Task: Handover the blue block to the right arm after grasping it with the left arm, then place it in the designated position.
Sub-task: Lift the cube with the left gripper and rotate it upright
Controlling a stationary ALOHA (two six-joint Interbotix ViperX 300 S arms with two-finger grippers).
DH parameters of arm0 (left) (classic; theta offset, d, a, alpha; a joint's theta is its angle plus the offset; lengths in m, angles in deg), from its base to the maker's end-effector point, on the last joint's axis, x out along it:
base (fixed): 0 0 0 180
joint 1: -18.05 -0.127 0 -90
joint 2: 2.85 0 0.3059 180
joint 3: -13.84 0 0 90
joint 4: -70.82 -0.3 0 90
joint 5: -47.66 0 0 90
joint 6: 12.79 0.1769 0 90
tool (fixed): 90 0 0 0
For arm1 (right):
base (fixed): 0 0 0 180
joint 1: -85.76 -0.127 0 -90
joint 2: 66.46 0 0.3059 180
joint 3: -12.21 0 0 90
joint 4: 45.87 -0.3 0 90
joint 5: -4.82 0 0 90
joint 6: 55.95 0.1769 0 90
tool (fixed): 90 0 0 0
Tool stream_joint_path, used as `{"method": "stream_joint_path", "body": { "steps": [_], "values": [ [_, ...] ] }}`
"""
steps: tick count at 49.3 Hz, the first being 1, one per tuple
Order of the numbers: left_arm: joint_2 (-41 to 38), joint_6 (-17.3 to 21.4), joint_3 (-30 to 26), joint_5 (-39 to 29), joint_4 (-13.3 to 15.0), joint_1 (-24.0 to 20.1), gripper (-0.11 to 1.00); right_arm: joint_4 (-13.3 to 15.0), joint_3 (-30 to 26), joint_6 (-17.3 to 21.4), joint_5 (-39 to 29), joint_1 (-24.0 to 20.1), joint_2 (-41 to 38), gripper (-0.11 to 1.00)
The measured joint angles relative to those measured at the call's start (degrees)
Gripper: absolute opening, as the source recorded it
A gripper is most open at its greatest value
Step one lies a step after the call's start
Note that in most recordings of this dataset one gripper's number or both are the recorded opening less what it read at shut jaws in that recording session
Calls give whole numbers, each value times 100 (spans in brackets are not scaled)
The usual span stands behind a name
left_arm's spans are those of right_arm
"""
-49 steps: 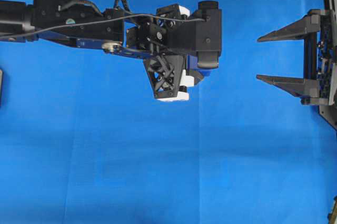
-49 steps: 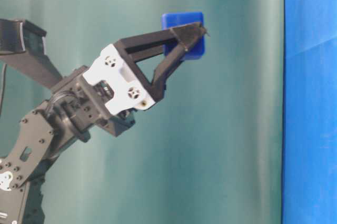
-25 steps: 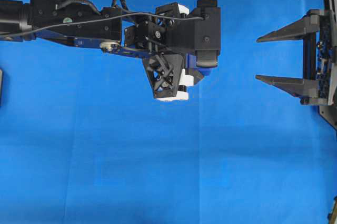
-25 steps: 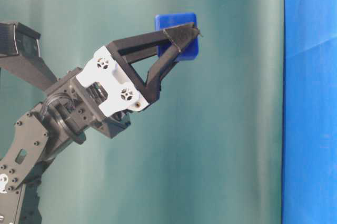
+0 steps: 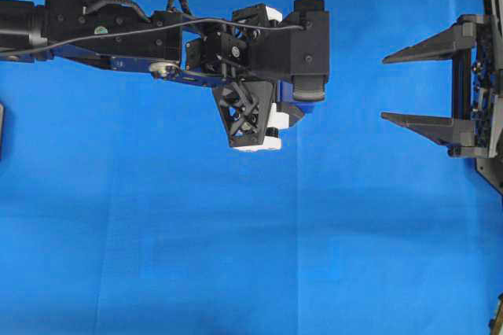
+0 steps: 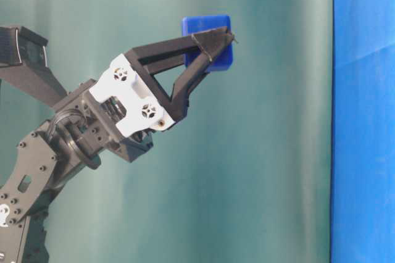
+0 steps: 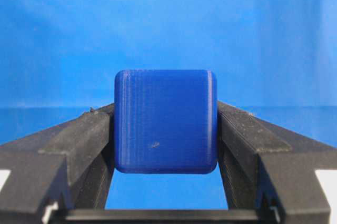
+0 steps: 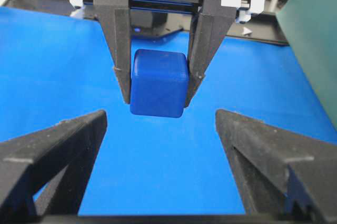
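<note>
My left gripper (image 6: pixel 216 42), with white frame pieces, is shut on the blue block (image 6: pixel 208 39) and holds it high above the cloth. In the left wrist view the block (image 7: pixel 166 121) sits squarely between both fingers. From overhead the block is mostly hidden under the left wrist (image 5: pixel 302 107). My right gripper (image 5: pixel 385 87) is open and empty at the right edge, its fingers pointing left at the left gripper, with a clear gap between them. In the right wrist view the block (image 8: pixel 158 83) hangs between the left fingers (image 8: pixel 120 50), just beyond my open right gripper (image 8: pixel 160 124).
A blue cloth (image 5: pixel 236 256) covers the table. A teal backdrop (image 6: pixel 278 152) stands behind in the table-level view. A dark object (image 5: pixel 1 130) sits at the left edge, and another small item (image 5: pixel 497 319) at the lower right corner.
The left gripper held still with the block in it. The right gripper has not moved.
</note>
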Motion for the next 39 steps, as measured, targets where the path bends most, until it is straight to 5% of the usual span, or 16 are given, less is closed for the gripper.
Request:
{"method": "stream_joint_path", "body": {
  "steps": [19,39],
  "values": [
    [114,-35,97,193,0,18,48,0,0,0,0,0,0,97],
    [1020,-123,1354,1854,0,167,48,0,-9,0,0,0,0,97]
  ]
}}
